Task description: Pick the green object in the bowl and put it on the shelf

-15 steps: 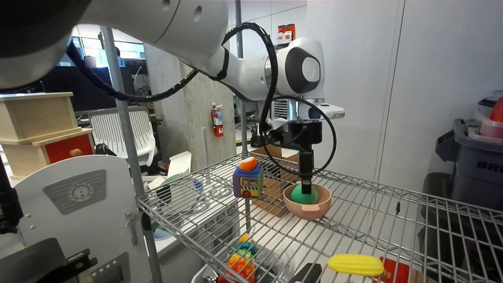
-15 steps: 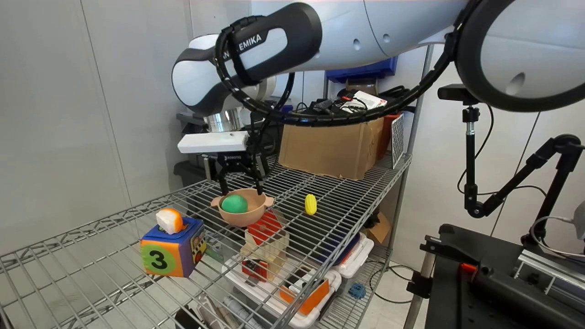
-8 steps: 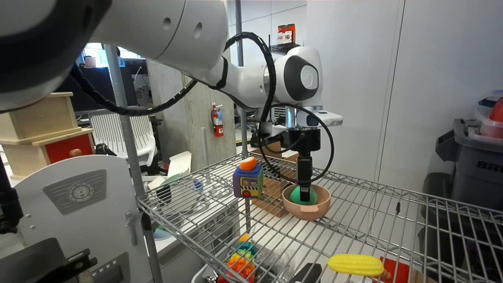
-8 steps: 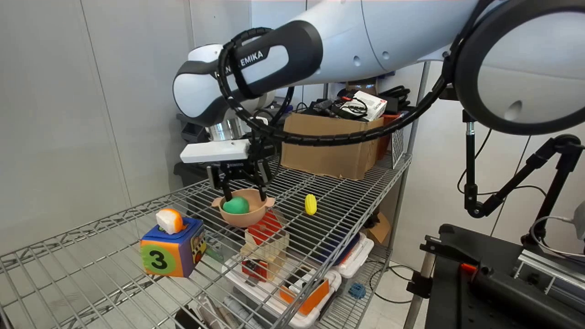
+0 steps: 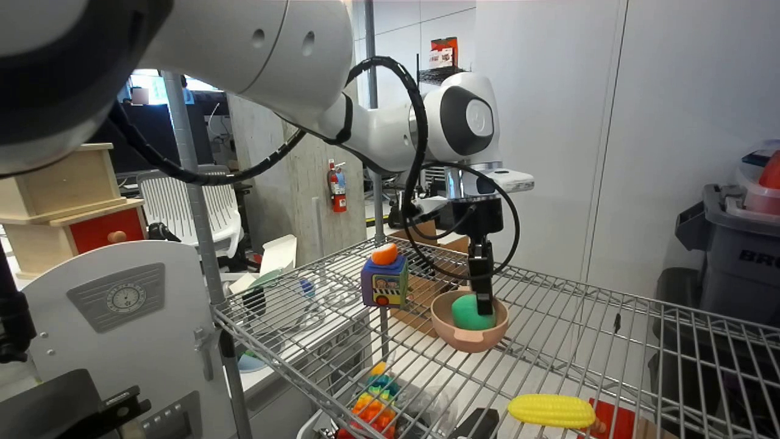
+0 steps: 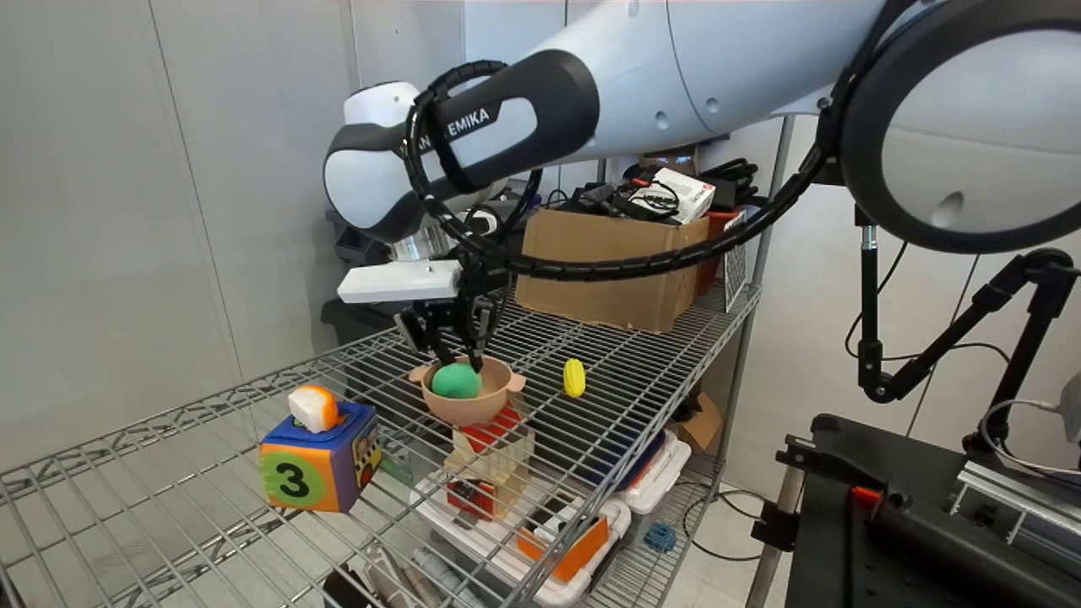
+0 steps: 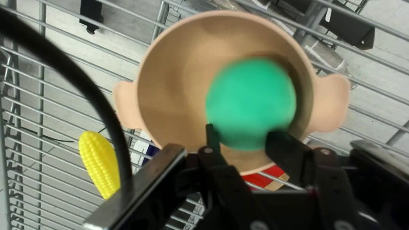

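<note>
Two fingers (image 7: 286, 148) touched one green ball (image 7: 250, 99) in one bowl (image 7: 175, 86), grip unclear; one corncob (image 5: 551, 410), one toy block (image 6: 312, 469) sat apart.

green ball (image 7: 250, 99) blurred in wrist view, bowl (image 7: 179, 80) partly behind jaws, arm (image 6: 642, 93) cut off

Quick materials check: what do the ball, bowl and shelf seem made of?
Ball: possibly foam, rubber or plastic; even green, no strong shine. Its softness can't be told.
Bowl: likely silicone or plastic; smooth, matte, evenly tan.
Shelf: metal wire, probably plated steel; silvery, with slight sheen.
</note>
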### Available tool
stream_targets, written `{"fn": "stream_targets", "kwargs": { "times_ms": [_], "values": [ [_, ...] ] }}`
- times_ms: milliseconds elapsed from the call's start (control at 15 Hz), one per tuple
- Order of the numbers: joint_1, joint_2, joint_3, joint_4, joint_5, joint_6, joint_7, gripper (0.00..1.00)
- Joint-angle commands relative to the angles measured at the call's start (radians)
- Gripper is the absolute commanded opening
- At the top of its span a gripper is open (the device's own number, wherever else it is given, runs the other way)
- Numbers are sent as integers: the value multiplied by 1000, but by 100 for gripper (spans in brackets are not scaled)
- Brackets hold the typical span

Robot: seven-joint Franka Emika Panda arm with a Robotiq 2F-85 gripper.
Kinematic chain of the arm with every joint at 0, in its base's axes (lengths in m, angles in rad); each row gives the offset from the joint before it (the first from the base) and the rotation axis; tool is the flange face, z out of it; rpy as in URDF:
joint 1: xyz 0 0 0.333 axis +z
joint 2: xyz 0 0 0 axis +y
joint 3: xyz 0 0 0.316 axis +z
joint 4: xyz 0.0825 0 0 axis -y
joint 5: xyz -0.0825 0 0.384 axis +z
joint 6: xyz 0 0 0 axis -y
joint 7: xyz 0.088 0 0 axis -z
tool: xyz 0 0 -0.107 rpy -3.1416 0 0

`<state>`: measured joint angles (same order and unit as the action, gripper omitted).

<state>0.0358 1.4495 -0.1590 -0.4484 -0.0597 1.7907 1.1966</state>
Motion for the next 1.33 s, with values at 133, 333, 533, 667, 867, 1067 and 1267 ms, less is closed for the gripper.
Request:
{"fn": "stream_targets", "kwargs": {
  "times_ms": [133,333,533,667,867,1067,1267],
  "values": [
    [11,4,-29,-2,-46,25,47,2],
    [9,7,-22,8,-47,12,41,0],
    [5,-15,26,-1,-6,-1,10,2],
    [7,-29,55,-4,13,-1,-11,2],
    [16,-54,86,0,33,-1,-39,2],
    [29,-91,102,8,44,-7,-66,2],
    [41,-137,112,11,50,-12,-96,2]
  ]
}}
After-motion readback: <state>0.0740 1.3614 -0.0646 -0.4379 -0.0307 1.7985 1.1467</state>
